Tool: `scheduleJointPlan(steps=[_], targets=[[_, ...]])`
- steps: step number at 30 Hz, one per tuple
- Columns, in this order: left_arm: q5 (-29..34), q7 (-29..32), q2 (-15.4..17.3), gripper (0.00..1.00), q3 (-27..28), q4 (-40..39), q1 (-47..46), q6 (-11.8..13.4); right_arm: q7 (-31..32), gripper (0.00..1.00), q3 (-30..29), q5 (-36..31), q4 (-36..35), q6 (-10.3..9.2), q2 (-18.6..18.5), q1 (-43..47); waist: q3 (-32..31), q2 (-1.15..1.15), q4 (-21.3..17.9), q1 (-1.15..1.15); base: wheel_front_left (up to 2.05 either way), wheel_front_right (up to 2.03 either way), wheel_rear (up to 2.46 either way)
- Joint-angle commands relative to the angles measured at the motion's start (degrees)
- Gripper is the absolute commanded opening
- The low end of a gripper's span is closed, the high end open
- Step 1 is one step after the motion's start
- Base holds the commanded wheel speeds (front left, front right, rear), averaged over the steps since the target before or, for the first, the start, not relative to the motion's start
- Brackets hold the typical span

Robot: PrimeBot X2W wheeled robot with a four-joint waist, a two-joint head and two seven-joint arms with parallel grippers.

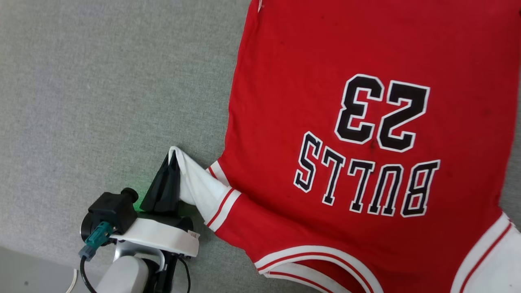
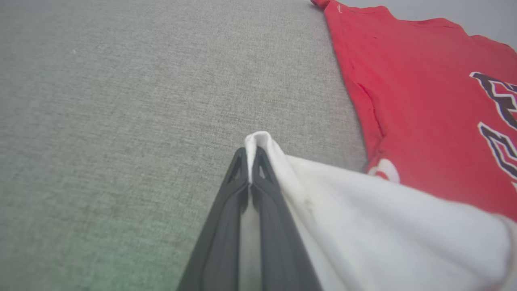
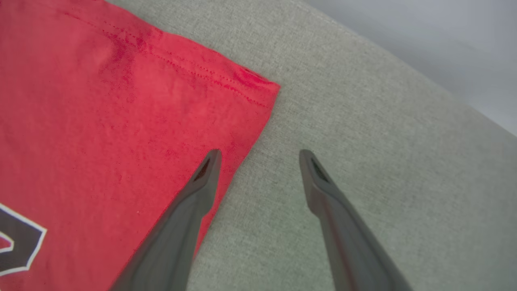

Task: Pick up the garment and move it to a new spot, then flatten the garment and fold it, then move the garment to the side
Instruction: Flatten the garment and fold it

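Red jersey T-shirt [image 1: 366, 122] with white short sleeves, striped trim and a black "23" lay spread, print side up, on the grey fabric-covered worktop [image 1: 101, 101], its collar end nearest me. My left pincer [image 1: 173, 154] was clamped tight on the outer edge of one white sleeve [image 1: 199, 189]. That sleeve rose off the worktop in a taut little tent between my fingertips and the shoulder seam. My right pincer [image 3: 260, 155] stood wide apart with nothing in it, poised at the shirt's side edge near a hem corner [image 3: 262, 85], one finger over red cloth and the other over bare grey.

My worry was the left grip. Only a thin fold of sleeve showed past the tips, so I judged that a sharp tug could let it slide out. The opposite fault seemed just as likely. Nothing pinned the other side, so pulling hard outward might drag the whole body sideways across the worktop and rumple the part that lay smooth. Lifting too high could roll the shoulder over onto the lettering.

For the right pincer, I reckoned that coming down as it stood could push a ridge into the side edge rather than catch it. It could also close on one layer only, leaving the back panel behind and the fold skewed.
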Motion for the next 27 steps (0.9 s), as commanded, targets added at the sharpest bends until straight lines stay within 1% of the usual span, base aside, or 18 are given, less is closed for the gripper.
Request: scheduleJointPlan(steps=[1,4,6,8,11,12,13,18,21,25,27], targets=[[0.71,-0.2,-0.78,0.0,0.59,-0.22,-1.06,-0.61,0.39,1.0,0.53,-0.72,0.73,-0.05,0.23,-1.09,3.32,0.0,2.04,-0.01,0.0,0.0,0.0],[1.86,-0.13,-1.92,0.0,1.3,-0.18,-1.32,-1.32,0.81,1.0,1.49,-1.39,2.1,-0.04,0.74,-1.05,4.94,0.0,2.44,-0.01,0.0,0.0,0.0],[2.56,-0.01,-2.82,0.0,1.84,0.04,-1.49,-1.88,1.69,1.0,3.44,-1.68,3.36,-0.04,0.54,0.8,5.59,0.0,2.59,-0.01,0.0,0.0,0.0],[3.14,0.04,-3.5,0.0,2.24,0.39,-1.55,-2.4,2.6,1.0,5.39,-1.39,4.33,-0.04,-0.01,2.95,5.92,0.0,2.67,-0.01,0.0,0.0,0.0],[3.96,0.05,-4.36,0.0,2.82,0.93,-1.54,-3.15,2.78,1.0,6.76,-0.16,4.83,-0.04,-1.14,5.02,6.0,0.0,2.71,-0.01,0.0,0.0,0.0],[4.19,0.06,-4.58,0.0,3.05,1.1,-1.51,-3.41,1.93,0.33,6.85,-0.2,4.64,-0.04,-1.55,4.98,5.96,0.0,2.67,-0.01,0.0,0.0,0.0],[4.47,0.06,-4.76,0.0,3.35,1.3,-1.5,-3.64,0.96,0.0,6.85,-0.38,4.41,-0.04,-1.96,4.7,5.82,0.0,2.63,-0.01,0.0,0.0,0.0],[5.36,0.05,-5.15,0.0,4.96,2.42,-0.76,-4.12,-4.03,0.0,7.84,-2.33,4.3,-0.05,-3.45,2.17,4.07,0.0,1.61,-0.01,0.0,0.0,0.0],[5.63,-0.01,-5.56,0.0,5.62,2.83,-0.14,-4.54,-7.64,0.0,7.56,-1.22,5.26,-0.07,-2.2,1.07,2.12,0.0,0.79,-0.01,0.0,0.0,0.0],[6.03,-0.03,-5.32,0.0,6.67,3.62,1.04,-5.0,-13.08,0.0,7.45,0.88,6.08,-0.06,-0.47,0.25,-1.29,0.0,-0.52,-0.01,0.0,0.0,0.0],[6.19,-0.04,-5.08,0.0,7.01,3.89,1.68,-5.12,-15.55,0.0,7.85,2.33,6.14,-0.06,-0.68,0.71,-3.05,0.0,-1.07,-0.01,0.0,0.0,0.0]])
